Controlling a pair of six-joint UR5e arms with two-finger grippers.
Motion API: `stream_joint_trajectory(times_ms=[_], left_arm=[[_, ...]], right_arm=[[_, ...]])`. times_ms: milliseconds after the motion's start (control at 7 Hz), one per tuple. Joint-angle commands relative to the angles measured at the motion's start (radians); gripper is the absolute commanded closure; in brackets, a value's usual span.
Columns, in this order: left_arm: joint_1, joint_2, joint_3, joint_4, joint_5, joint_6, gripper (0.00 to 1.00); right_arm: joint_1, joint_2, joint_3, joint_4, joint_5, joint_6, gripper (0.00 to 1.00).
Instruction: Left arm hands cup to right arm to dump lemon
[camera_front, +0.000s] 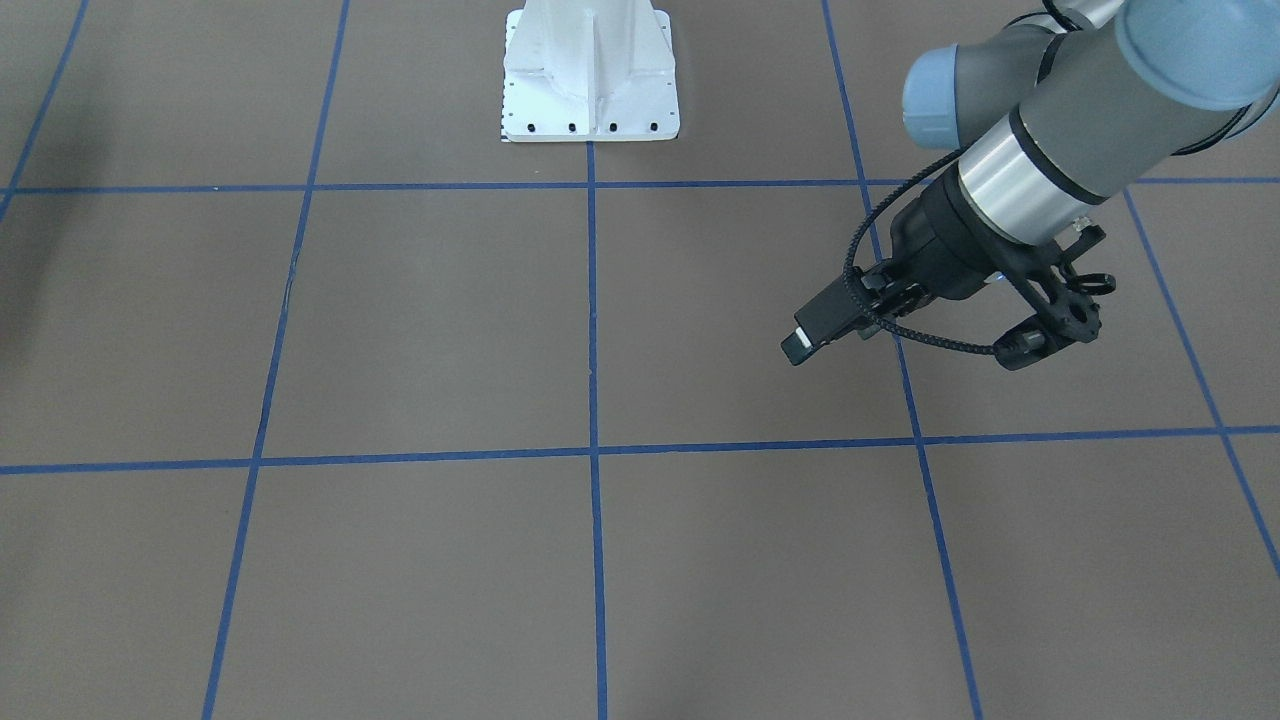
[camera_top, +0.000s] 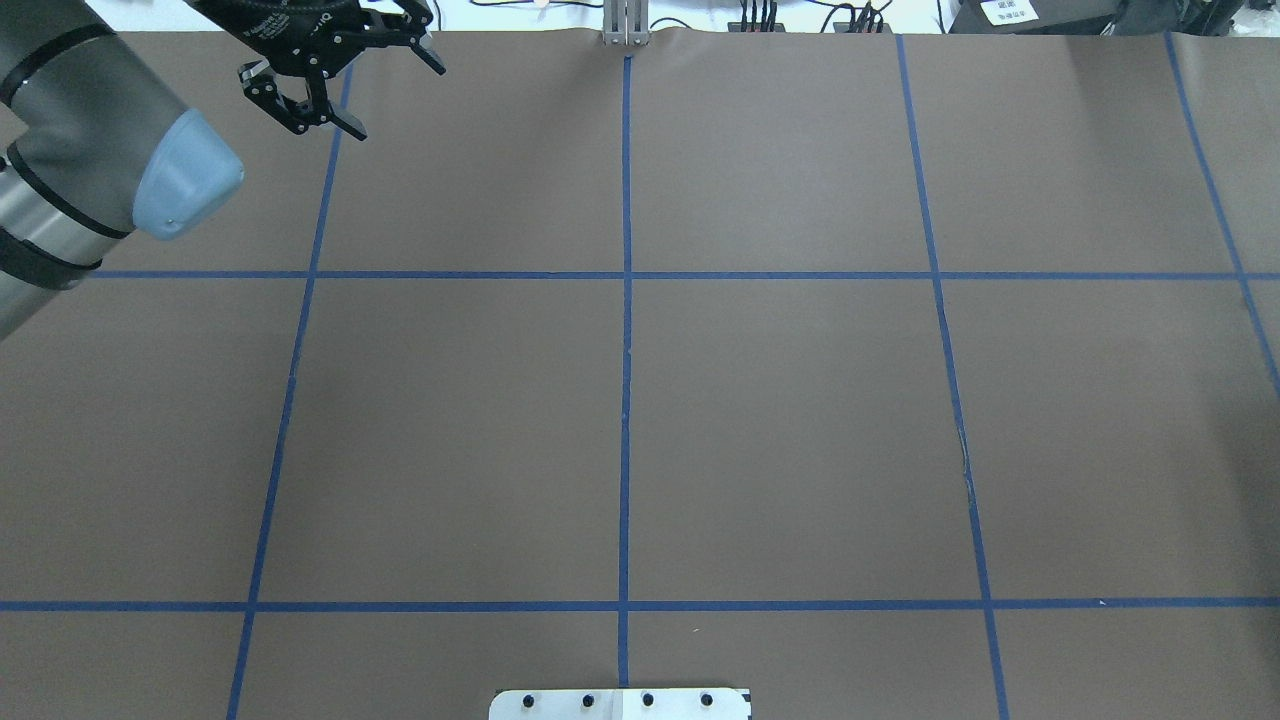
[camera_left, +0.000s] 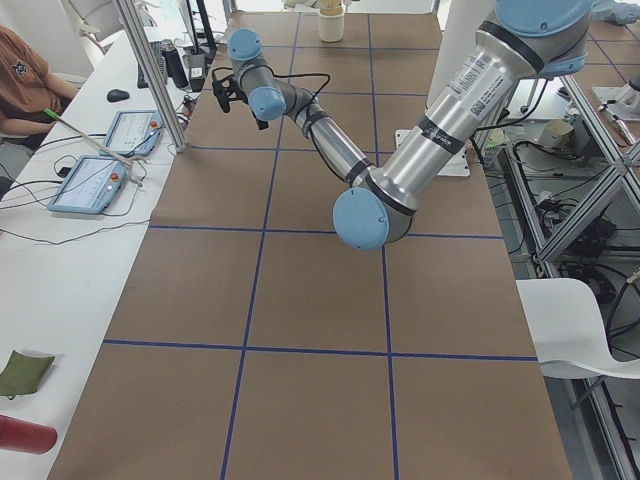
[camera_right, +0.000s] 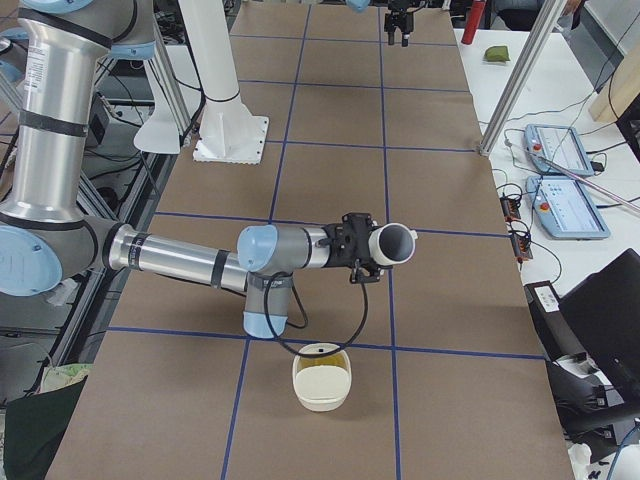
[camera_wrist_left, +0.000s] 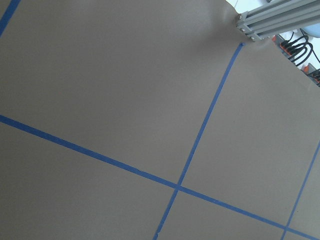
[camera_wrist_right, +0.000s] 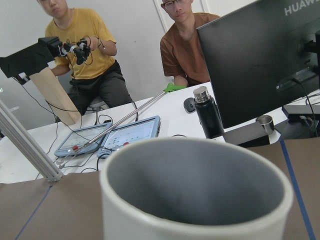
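Right gripper (camera_right: 362, 246) holds cup (camera_right: 397, 243) nearly upright near bowl (camera_right: 321, 402), apparently for dumping.
It is closed on the cup; left gripper (camera_top: 400, 100) hangs spread, well apart.

A cream-white cup (camera_right: 396, 243) is held nearly upright at the tip of the right tool (camera_right: 372, 246), near the middle of the frame in the right-side view, with its round mouth turned up. In the right wrist view its thick pale rim and smooth grey inside (camera_wrist_right: 195, 195) fill the lower half of the frame.
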Motion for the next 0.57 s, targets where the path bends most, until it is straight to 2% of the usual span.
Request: stream_joint_trajectory(times_ms=[0,143,429], left_arm=[[0.0,0.002,0.003,0.0,0.013,0.018,0.0],[0.0,0.009,0.003,0.001,0.011,0.056,0.0],[0.0,0.017,0.003,0.0,0.011,0.059,0.0]], right_arm=[[-0.003,0.154,0.06,-0.338,-0.037,-0.247,1.0],[-0.046,0.216,0.06,-0.445,-0.11,-0.363,1.0],[-0.247,0.307,0.06,-0.547,-0.327,-0.391,0.93]])
